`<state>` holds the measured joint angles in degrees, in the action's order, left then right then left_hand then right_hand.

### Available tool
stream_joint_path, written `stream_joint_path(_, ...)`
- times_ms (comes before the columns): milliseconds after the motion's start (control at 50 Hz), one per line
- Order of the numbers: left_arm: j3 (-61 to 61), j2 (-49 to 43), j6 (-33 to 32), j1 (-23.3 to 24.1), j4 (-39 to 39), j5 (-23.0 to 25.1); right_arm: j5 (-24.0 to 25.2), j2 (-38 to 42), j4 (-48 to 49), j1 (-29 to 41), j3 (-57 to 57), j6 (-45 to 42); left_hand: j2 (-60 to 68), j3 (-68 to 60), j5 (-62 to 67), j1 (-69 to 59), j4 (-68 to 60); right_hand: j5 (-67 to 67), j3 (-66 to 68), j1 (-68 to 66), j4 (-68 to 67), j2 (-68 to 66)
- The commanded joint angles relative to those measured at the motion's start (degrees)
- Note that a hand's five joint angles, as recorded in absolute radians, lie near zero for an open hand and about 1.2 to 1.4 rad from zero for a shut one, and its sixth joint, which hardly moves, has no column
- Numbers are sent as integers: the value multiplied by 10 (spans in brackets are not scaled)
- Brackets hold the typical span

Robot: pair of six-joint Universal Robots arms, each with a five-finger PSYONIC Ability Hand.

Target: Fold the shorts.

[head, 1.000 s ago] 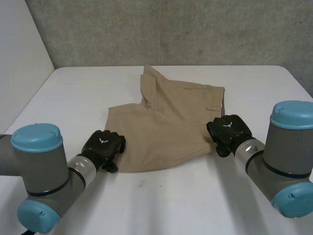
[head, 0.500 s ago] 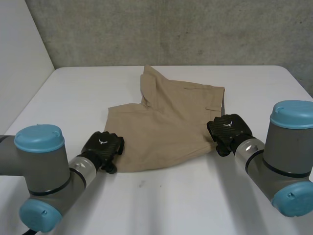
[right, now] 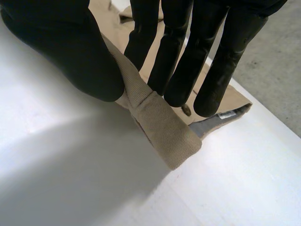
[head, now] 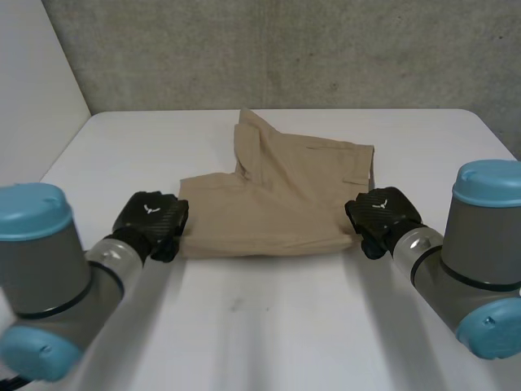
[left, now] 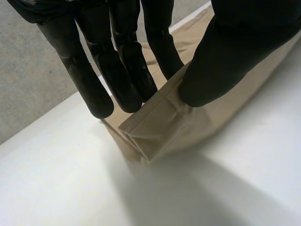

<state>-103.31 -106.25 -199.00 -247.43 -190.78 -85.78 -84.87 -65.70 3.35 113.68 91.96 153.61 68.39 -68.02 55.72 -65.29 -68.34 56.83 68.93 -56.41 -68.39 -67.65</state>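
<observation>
Tan shorts (head: pixel 277 199) lie on the white table (head: pixel 260 326), one leg reaching toward the back wall. My left hand (head: pixel 151 221) holds the near left corner of the shorts (left: pixel 155 127), pinching the hem between thumb and fingers and lifting it off the table. My right hand (head: pixel 378 218) is at the near right corner, where thumb and fingers pinch a fold of the waistband (right: pixel 162 125). The near edge of the cloth runs straight between the two hands.
A grey concrete wall (head: pixel 285 49) stands behind the table. The table's left edge (head: pixel 61 155) and right edge (head: pixel 496 134) are in the head view, and bare tabletop lies in front of the shorts.
My left hand has closed on the near left corner and pulled it up and toward the left, so the sagging near edge is now straight. The right hand has kept its grip.
</observation>
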Motion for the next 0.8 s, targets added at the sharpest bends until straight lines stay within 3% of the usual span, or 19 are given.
stream_joint_path(20, -49, 79, -33, 1, 180, 1, 2, -23, -117, -1, -14, -95, 116, -120, 143, -147, -117, 132, 111, -236, -116, -123)
stream_joint_path(140, -87, 97, -67, 1, 259, 1, 0, -25, -195, -2, -13, -160, 116, -120, 143, -147, -117, 132, 111, -236, -116, -123)
stream_joint_path(240, -109, 110, -68, 3, 268, 3, 2, -38, -288, -6, 8, -218, 116, -120, 143, -147, -117, 132, 111, -236, -116, -123)
stream_joint_path(320, -103, 111, -72, 11, 269, 3, 1, -43, -309, -21, 28, -233, 116, -120, 143, -147, -117, 132, 111, -236, -116, -123)
stream_joint_path(380, -68, 112, -73, 20, 254, 2, 3, -43, -295, -21, 31, -230, -293, 289, -266, 262, 292, 132, 111, -236, -116, -123)
stream_joint_path(420, -25, 104, -73, 22, 227, 1, 8, -43, -273, -22, 34, -228, -437, 433, -410, 406, 436, 132, 111, -236, -116, -123)
stream_joint_path(640, 137, 0, -72, 25, 46, 5, 12, -44, -208, -23, 37, -188, -440, 437, -414, 409, 440, 132, 111, -236, -116, -123)
stream_joint_path(800, 266, -149, -73, 29, 28, 52, 13, -43, -197, -23, 39, -170, -400, 396, -373, 369, 400, 132, 111, -236, -116, -123)
